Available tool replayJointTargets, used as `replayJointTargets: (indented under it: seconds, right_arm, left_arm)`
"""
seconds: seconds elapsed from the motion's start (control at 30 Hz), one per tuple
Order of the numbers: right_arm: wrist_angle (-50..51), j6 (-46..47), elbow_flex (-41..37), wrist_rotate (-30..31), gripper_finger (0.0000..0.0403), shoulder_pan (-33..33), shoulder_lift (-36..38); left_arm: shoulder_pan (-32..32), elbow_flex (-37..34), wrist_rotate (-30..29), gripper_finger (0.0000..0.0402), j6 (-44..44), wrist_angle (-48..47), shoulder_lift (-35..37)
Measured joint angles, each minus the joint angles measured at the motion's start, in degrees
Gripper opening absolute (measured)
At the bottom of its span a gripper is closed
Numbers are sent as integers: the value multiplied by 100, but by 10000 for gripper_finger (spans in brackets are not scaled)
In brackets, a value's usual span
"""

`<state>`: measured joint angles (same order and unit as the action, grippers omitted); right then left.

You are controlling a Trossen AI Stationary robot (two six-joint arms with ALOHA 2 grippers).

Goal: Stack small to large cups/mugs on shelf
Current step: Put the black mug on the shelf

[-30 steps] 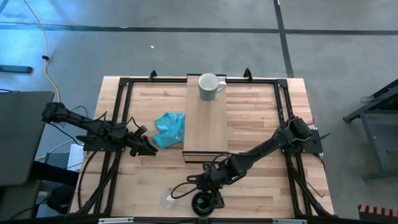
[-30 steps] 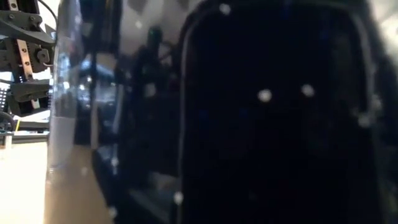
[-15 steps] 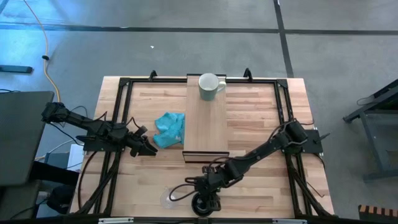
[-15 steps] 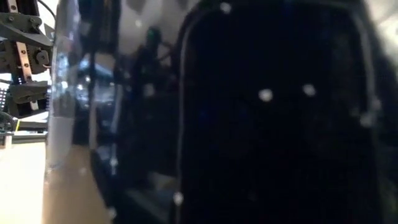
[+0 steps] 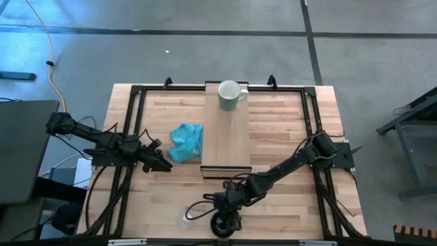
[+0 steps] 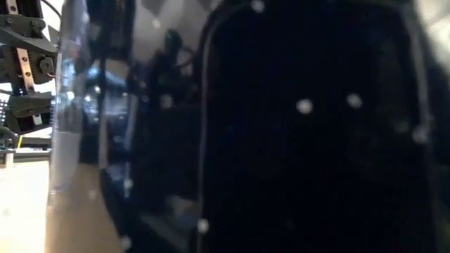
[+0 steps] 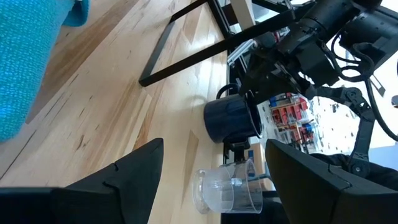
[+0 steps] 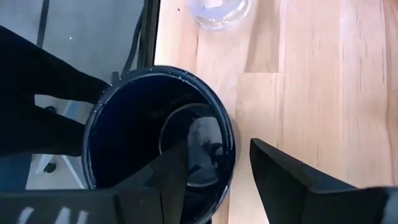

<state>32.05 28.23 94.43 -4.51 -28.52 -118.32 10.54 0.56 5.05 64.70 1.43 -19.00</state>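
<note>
The right gripper (image 5: 224, 213) is at the black mug (image 5: 220, 224) at the table's near edge, its jaws straddling the mug's rim: in the right wrist view one finger (image 8: 180, 177) sits inside the mug (image 8: 158, 137) and the other (image 8: 286, 171) outside the wall, with a gap between the outer finger and the rim, so the jaws are apart and not clamped. The mug stands upright on the table (image 5: 287, 205), mouth up. In the left wrist view the same mug (image 7: 231, 117) shows with the right arm's gripper (image 7: 264, 81) above its rim. The glass cup (image 5: 184, 219) stands just beside the black mug, toward the left arm's side, apart from it; it shows also in the left wrist view (image 7: 227, 191) and in the right wrist view (image 8: 221, 11). The left gripper (image 5: 164, 165) waits over the table's left part, jaws apart and holding nothing, with its fingers (image 7: 134, 177) wide in its own view. The teal cloth (image 5: 187, 141) lies crumpled just beyond the left gripper, beside the shelf's left edge. The shelf (image 5: 225, 137) runs down the table's middle. The white mug (image 5: 230, 95) stands upright at the shelf's far end, handle toward the right. The low view is filled by a dark blurred shape; what it is cannot be told.
</note>
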Motion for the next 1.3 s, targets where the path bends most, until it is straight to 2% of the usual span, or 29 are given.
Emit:
replayJointTargets:
  seconds: [0.63,0.9,1.13,1.3]
  right_arm:
    - [170,177,0,153,155,4,-116]
    - [177,195,0,199,99,5,-116]
    - [317,287,0,243,18,3,-114]
    - [352,440,0,243,13,4,-107]
  left_arm:
    - [1,0,2,271,-36,0,2]
    - [0,0,-10,271,-36,0,2]
    - [-1,0,-14,271,-107,-1,0]
    - [-1,0,-16,271,-123,-2,2]
